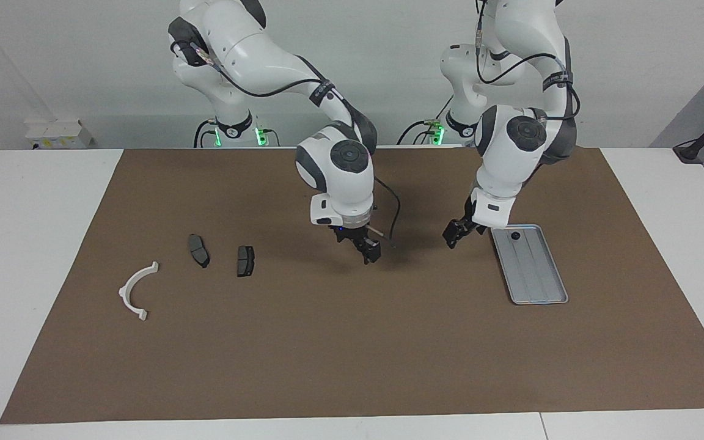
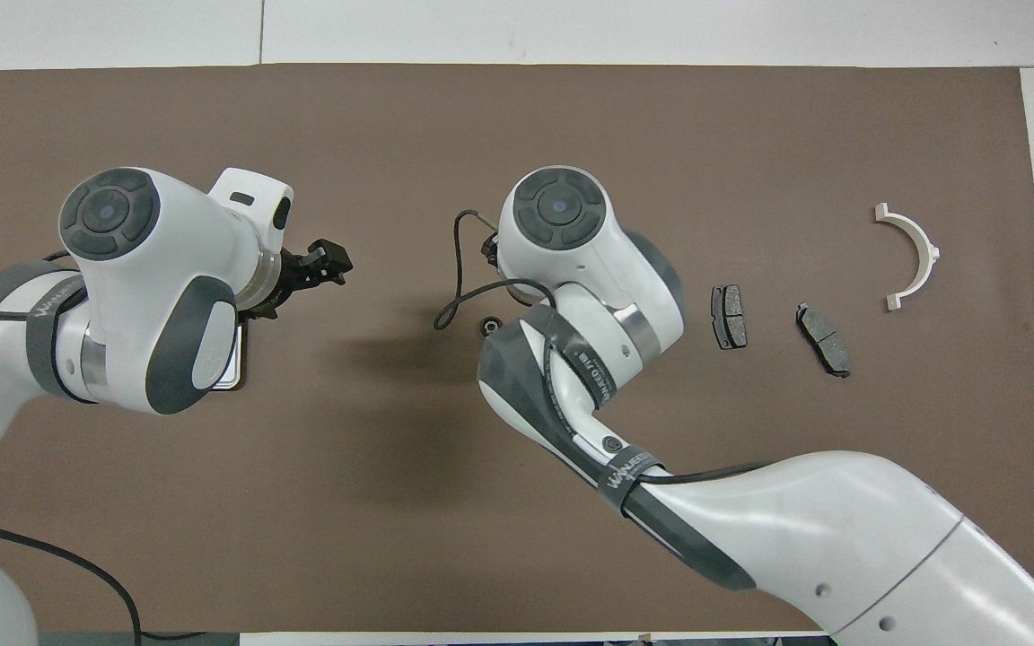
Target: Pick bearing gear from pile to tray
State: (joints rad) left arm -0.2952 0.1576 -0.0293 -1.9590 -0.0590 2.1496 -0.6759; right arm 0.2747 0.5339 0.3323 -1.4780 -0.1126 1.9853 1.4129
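Brown felt-like mat (image 1: 327,342) covers most of the white table (image 1: 34,244), and all the parts lie on it. The flat rectangular silver-grey metal tray (image 1: 535,272) lies toward the left arm's end. One small black round piece (image 1: 515,235) already rests in it, at the end nearer to the robots. In the overhead view the left arm's thick wrist covers nearly the whole tray.

A second small black ring-shaped gear (image 2: 486,326) lies loose on the mat near the middle of the table, between the tray and the other parts. It is right beside the right arm's elbow link and under the black cable (image 1: 396,211) that loops from the wrist.

The right gripper (image 1: 369,250) hangs low over this middle area. From above its own wrist hides it, but its jaws are open; I cannot tell if they touch the gear.

The left gripper (image 1: 454,233) hovers over the mat just beside the tray's nearer end, jaws open and empty.

Toward the right arm's end lie two dark grey brake pads (image 1: 198,250) (image 1: 245,260) close together. The white half-ring plastic bracket (image 1: 137,290) lies apart from them, farther from the robots
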